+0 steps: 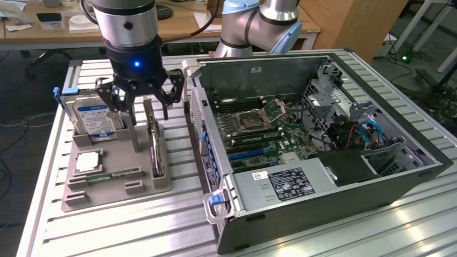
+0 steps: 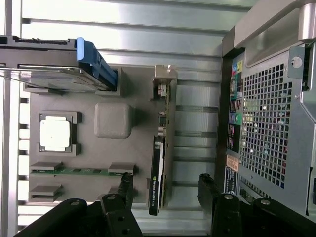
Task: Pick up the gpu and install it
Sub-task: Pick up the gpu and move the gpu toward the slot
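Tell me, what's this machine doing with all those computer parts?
A silver robot arm holds its black jaws open over a thin dark circuit card with a silvery bracket, which stands on edge in a grey plastic holder. Nothing is gripped yet. Beside it, a black computer case lies open, the card not installed.

Grey holder tray [image 1: 120, 154] on slatted metal table [image 1: 143, 227]: hard drive [image 1: 94, 119] upright in its slot, processor chip [image 1: 87, 160] flat, green memory stick [image 1: 111, 175] on edge. Open computer case [image 1: 321, 206] just beside tray, motherboard [image 1: 266, 128] exposed
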